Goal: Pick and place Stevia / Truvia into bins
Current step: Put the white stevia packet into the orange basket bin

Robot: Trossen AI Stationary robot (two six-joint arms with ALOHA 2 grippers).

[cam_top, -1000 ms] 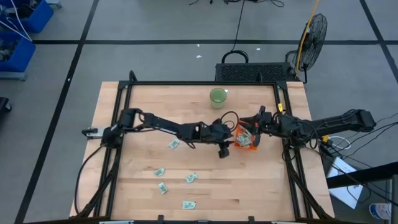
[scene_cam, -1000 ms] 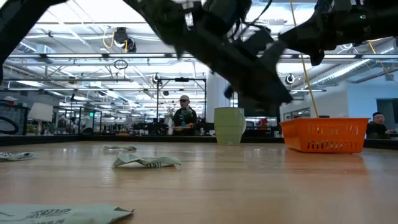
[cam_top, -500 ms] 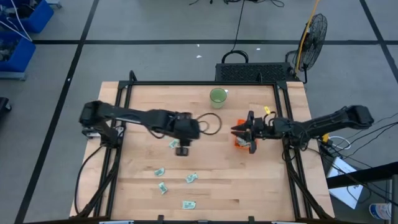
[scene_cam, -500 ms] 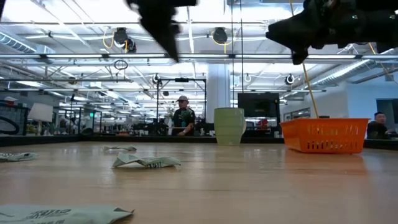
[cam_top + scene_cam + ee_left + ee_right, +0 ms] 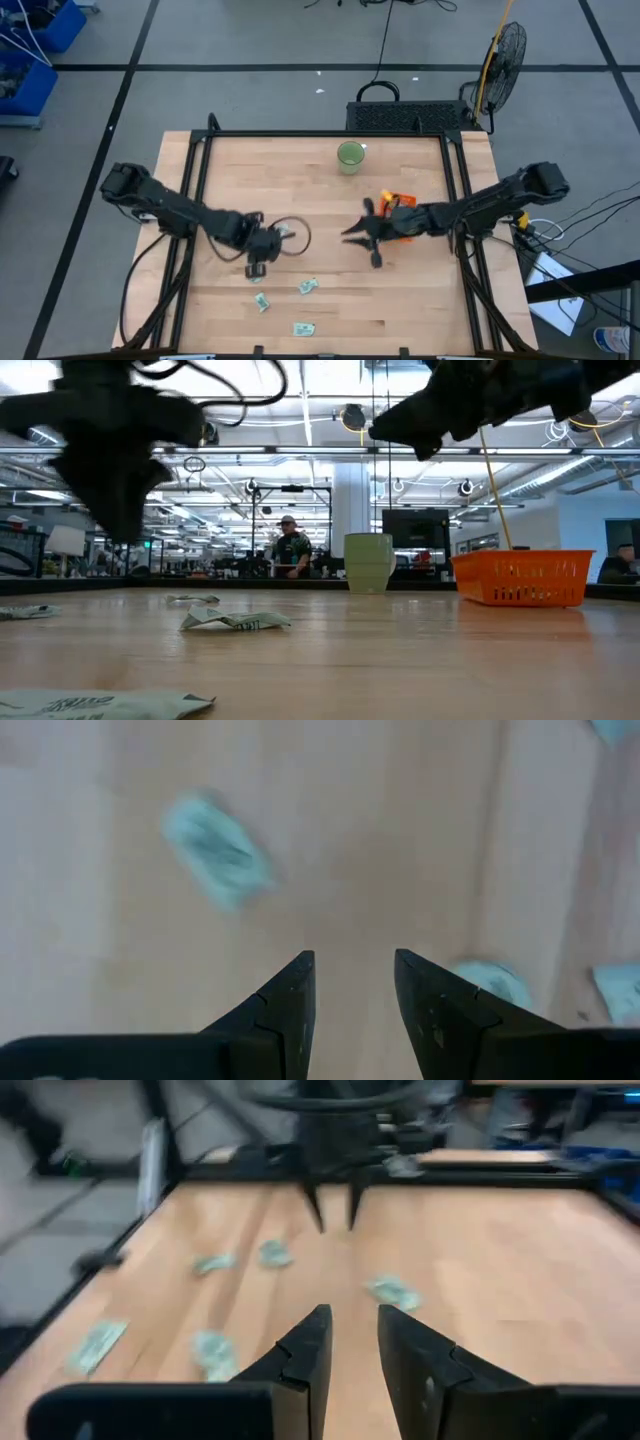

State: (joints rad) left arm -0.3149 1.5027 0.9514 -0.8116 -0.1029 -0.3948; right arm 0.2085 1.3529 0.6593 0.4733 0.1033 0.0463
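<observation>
The left gripper (image 5: pixel 254 270) is held over the left half of the wooden surface (image 5: pixel 320 300), just above the loose sachets. In the left wrist view its jaws are parted by a narrow gap with nothing between them, and the fingertips (image 5: pixel 296 982) are pointed down at the bare wood.

The right gripper (image 5: pixel 368 240) is reached out over the middle of the surface, to the left of the orange bin (image 5: pixel 398 203). In the right wrist view its jaws are likewise slightly apart and empty, and the left gripper is seen farther off across the wood.

The Stevia / Truvia sachets are spread over the left front part of the surface. In the high view 3 are clearly seen: 1 (image 5: pixel 261 301) just below the left gripper, 1 (image 5: pixel 307 286) to its right, and 1 (image 5: pixel 302 328) near the front edge. Another pale patch beside the left gripper cannot be told for certain.

In the low view a crumpled sachet (image 5: pixel 236 620) is seen lying flat on the wood, well apart from the bin at the right.

A round green cup (image 5: pixel 350 155) is stood near the far edge, behind the bin. A person (image 5: pixel 289 552) is visible in the room beyond.
</observation>
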